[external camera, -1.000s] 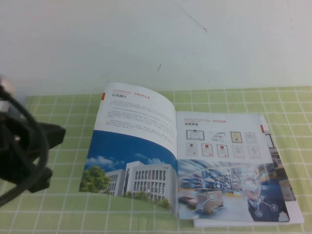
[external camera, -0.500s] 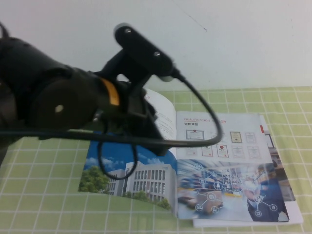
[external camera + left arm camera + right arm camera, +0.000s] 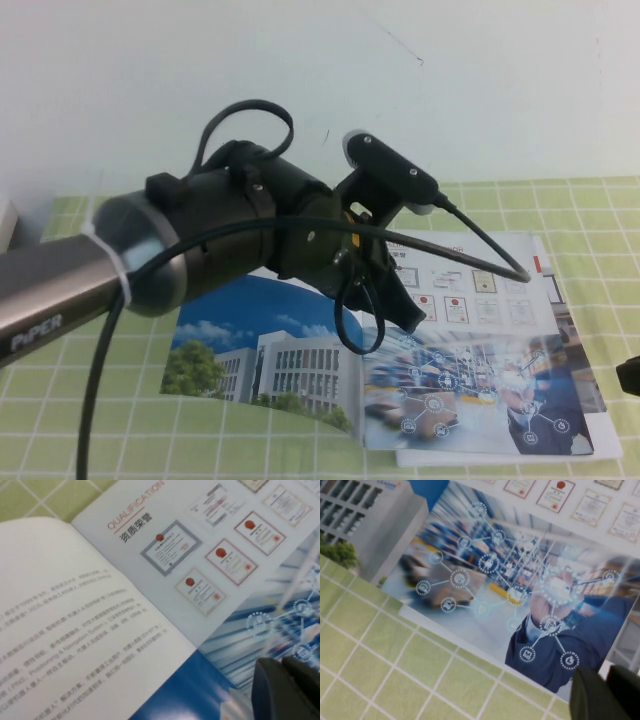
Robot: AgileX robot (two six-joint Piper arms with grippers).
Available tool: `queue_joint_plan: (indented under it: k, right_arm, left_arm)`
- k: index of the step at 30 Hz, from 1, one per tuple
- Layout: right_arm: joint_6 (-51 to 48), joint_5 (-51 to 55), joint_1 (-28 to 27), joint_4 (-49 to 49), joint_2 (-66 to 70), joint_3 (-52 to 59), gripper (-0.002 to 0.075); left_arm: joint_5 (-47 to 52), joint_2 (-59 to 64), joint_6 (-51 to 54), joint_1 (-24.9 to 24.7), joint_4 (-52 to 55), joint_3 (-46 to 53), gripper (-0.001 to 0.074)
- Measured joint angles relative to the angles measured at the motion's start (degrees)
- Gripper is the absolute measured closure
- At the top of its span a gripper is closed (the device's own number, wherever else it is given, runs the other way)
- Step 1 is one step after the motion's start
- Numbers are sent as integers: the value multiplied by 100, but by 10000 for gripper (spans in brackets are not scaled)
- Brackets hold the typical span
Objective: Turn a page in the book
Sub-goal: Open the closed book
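The book (image 3: 262, 352) lies open on the green checked cloth. Its left page shows a white building under blue sky. The right page (image 3: 475, 385), headed "QUALIFICATION HONOR", lies flat, with certificates over a bluish network photo. It also shows in the left wrist view (image 3: 220, 565) and the right wrist view (image 3: 520, 595). My left gripper (image 3: 408, 318) hangs over the book near the spine, its fingers together and holding nothing (image 3: 286, 686). My right gripper (image 3: 630, 375) shows at the right edge, beside the page's outer near corner, shut and empty (image 3: 606, 694).
The green checked cloth (image 3: 100, 420) covers the table. A white wall (image 3: 480, 90) rises behind the book. My left arm and its cable (image 3: 200, 250) hide the upper part of the left page. A pale object (image 3: 6, 226) sits at the left edge.
My left arm has swung in from the left edge, and its gripper now hangs over the spine. My right gripper's tip has come into view at the right edge. The book lies unchanged.
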Motion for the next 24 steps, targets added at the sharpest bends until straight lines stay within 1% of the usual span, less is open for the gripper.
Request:
queue_joint_plan:
  k: [2, 6, 8, 10, 14, 16, 19, 24]
  right_arm:
    - [-45, -23, 0, 14, 92, 0, 654]
    - [-77, -148, 0, 30, 126, 0, 648]
    - [-91, -223, 0, 79, 126, 0, 627]
    - [-91, -262, 0, 151, 130, 0, 573]
    - [-267, -290, 0, 309, 139, 0, 397]
    - [-304, -290, 0, 339, 165, 0, 352]
    - [-326, -290, 0, 377, 245, 0, 326]
    - [-341, -300, 0, 406, 436, 0, 316]
  left_arm:
    - [-64, 186, -122, 87, -1, -9, 738]
    - [-102, 483, -422, 432, 2, -9, 738]
    - [-110, 596, -467, 621, -53, -9, 738]
    - [-145, 701, -499, 762, -185, -9, 738]
    - [-145, 901, -482, 851, -346, -9, 738]
    - [-145, 1026, -430, 857, -396, -22, 738]
    - [-145, 1206, -405, 857, -455, -34, 738]
    - [-7, 1468, -402, 865, -468, -54, 738]
